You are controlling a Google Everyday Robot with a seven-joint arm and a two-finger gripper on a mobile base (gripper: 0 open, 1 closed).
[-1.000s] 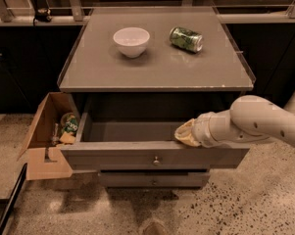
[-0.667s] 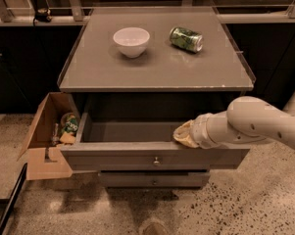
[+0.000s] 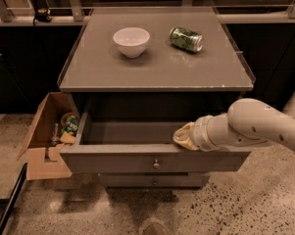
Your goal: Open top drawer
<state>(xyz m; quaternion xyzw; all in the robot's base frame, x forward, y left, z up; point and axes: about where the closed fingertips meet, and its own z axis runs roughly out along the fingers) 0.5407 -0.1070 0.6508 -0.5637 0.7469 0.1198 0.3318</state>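
The top drawer [image 3: 117,163] stands pulled out from under the grey cabinet top, its shallow grey tray showing. A small round metal knob [image 3: 156,164] sits at the middle of its flat front. My gripper [image 3: 184,137] reaches in from the right on a white arm and rests at the drawer's front rim, right of the knob, its yellowish end over the tray's edge.
A white bowl [image 3: 131,41] and a green can [image 3: 185,38] lying on its side sit on the cabinet top [image 3: 152,70]. A narrower drawer front [image 3: 153,181] shows below. An open cardboard box [image 3: 48,133] with rubbish stands on the floor at the left.
The gripper and arm have shifted slightly left along the drawer's front rim. The drawer is pulled out slightly further than before.
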